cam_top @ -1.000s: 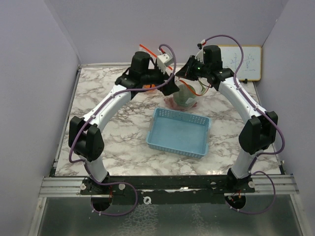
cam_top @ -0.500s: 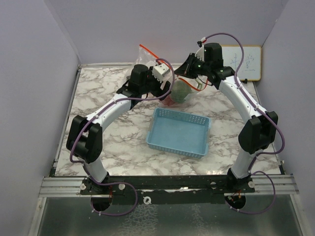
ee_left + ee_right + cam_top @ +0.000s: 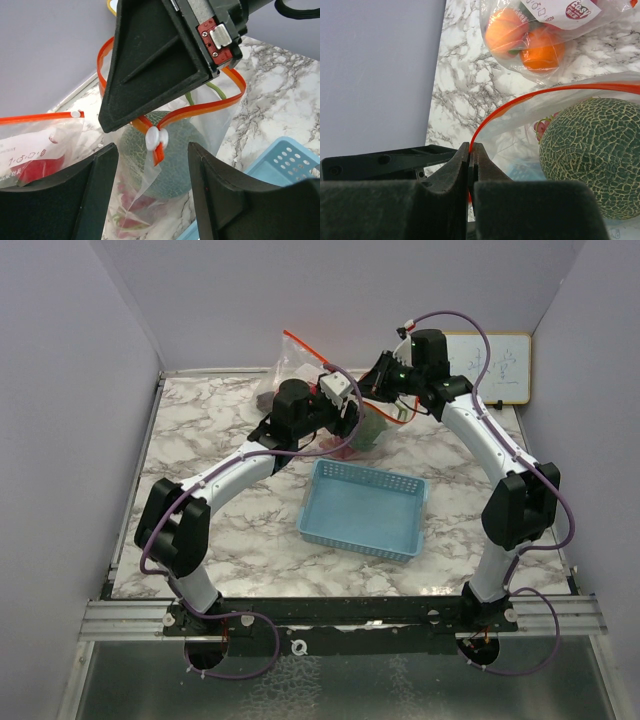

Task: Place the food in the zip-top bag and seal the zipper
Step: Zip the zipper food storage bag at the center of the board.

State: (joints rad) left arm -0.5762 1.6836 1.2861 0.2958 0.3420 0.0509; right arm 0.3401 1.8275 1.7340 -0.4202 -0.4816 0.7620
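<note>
The zip-top bag point(image 3: 222, 117) is held upright by its mouth at the far centre of the marble table point(image 3: 215, 480), just beyond the blue basket point(image 3: 365, 508). The right gripper point(image 3: 470, 150) is closed on the orange-red zipper strip point(image 3: 202, 107), which is seen clamped between its two fingers in the right wrist view. This hold is judged to keep the mouth raised and taut, so that nothing is spilled and the track is presented for closing.

The left gripper point(image 3: 151, 150) is open. Its fingers are set either side of the white slider point(image 3: 156, 136) without touching it, a position judged suitable for taking the slider and drawing it along the track. The netted green melon point(image 3: 595, 150) is located inside the bag, below the strip, with reddish fruit point(image 3: 131, 207) beneath it. The strip is seen as an open loop, so the seal is not yet made.

Two orange fruits point(image 3: 537, 47) are contained in a separate labelled bag point(image 3: 560, 20) beside it. A red-zippered bag point(image 3: 40, 145) is cut off at the left of the left wrist view. Its red content cannot be identified, nor can it be confirmed as the labelled bag. In the overhead view the held bag is largely hidden by both wrists, and contact between its base and the table cannot be determined.
</note>
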